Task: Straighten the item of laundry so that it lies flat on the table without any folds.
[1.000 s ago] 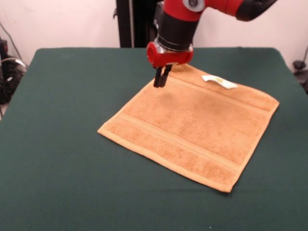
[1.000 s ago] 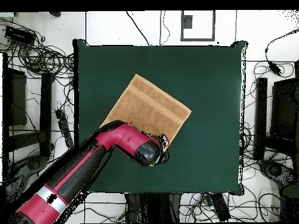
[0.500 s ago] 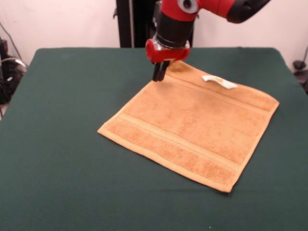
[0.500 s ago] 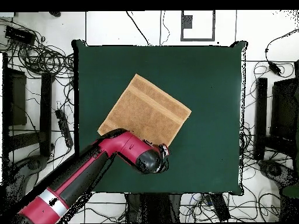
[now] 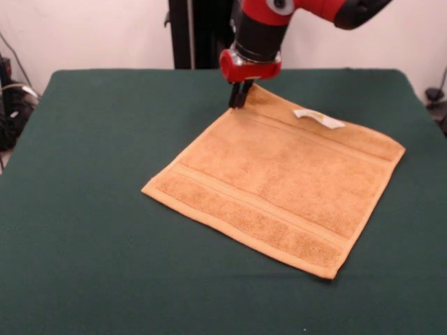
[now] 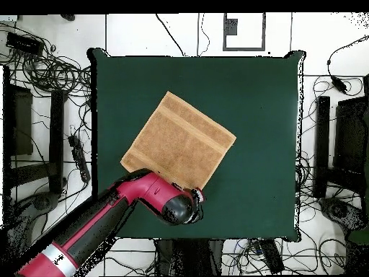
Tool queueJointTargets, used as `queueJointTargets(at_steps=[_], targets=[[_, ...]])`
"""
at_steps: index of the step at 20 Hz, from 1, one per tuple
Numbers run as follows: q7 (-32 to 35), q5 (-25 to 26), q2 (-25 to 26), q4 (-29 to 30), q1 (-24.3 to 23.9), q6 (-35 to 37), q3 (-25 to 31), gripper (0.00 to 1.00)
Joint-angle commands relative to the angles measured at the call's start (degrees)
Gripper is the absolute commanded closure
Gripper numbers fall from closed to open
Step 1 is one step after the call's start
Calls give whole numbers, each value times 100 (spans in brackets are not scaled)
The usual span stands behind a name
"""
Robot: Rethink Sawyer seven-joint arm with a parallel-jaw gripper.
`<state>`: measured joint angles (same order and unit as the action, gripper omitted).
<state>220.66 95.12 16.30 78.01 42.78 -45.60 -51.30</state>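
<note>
The orange-tan towel (image 5: 283,174) lies spread flat as a diamond on the dark green table (image 5: 91,181), with woven bands near two edges and a small white label (image 5: 318,118) near its far side. It shows flat in the overhead view (image 6: 179,139) too. My gripper (image 5: 239,96) hangs from the red arm just above the towel's far corner, its two black fingers close together and holding nothing. In the overhead view the arm's red head (image 6: 176,205) covers the gripper, beside the towel's corner nearest the robot.
The black pedestal column (image 5: 190,33) stands behind the table's far edge. Cables and stands (image 6: 47,79) lie on the floor around the table. The table (image 6: 267,108) is much bigger than the towel.
My gripper has lowered a little and drawn back toward the robot, from over the towel's far band to its far corner. The towel has not moved.
</note>
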Motion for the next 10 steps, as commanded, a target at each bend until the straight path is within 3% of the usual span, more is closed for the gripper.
queueJointTargets(at_steps=[1,10], targets=[[1118,-313,39,18,89,-153,1222,100],[938,-343,8,12,5,4,1471,100]])
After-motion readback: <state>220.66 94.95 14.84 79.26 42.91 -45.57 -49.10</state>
